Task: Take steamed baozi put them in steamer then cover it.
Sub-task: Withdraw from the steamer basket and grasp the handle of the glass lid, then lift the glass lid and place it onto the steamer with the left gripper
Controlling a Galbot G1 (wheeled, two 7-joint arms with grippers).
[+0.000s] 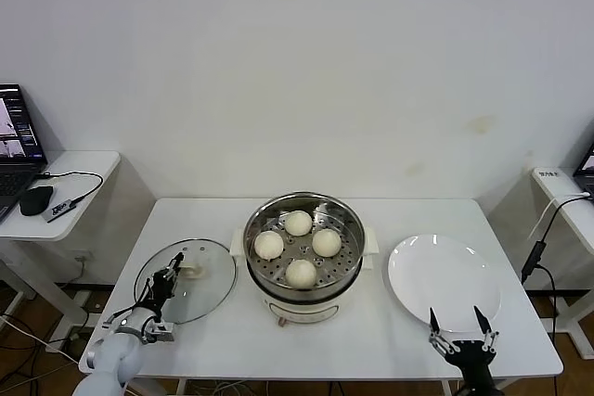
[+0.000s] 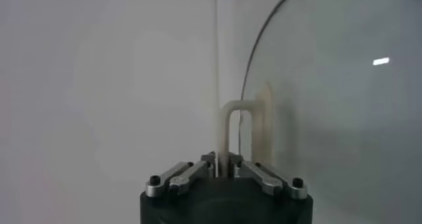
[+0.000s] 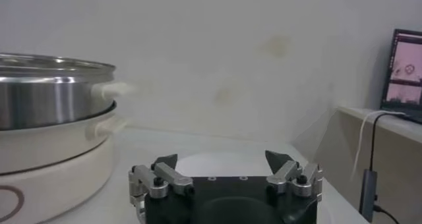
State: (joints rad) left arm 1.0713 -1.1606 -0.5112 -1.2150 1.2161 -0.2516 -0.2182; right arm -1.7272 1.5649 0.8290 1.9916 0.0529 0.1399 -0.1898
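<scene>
Clamping my left pincer (image 1: 173,273) on the lid (image 1: 186,280) handle near the desk's left edge, I judge lifting it onto the steamer (image 1: 303,246) comes next, right pincer (image 1: 461,332) idling apart.

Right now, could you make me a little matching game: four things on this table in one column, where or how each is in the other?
1. four round cream-white buns
2. round clear glass lid
3. flat white plate
4. right tool

a. open, at the table's front edge
b. bare, right of the steel steamer pot
c. on the pot's perforated tray
d. flat on the table, handle in the left tool

Pairs: 1-c, 2-d, 3-b, 4-a
</scene>
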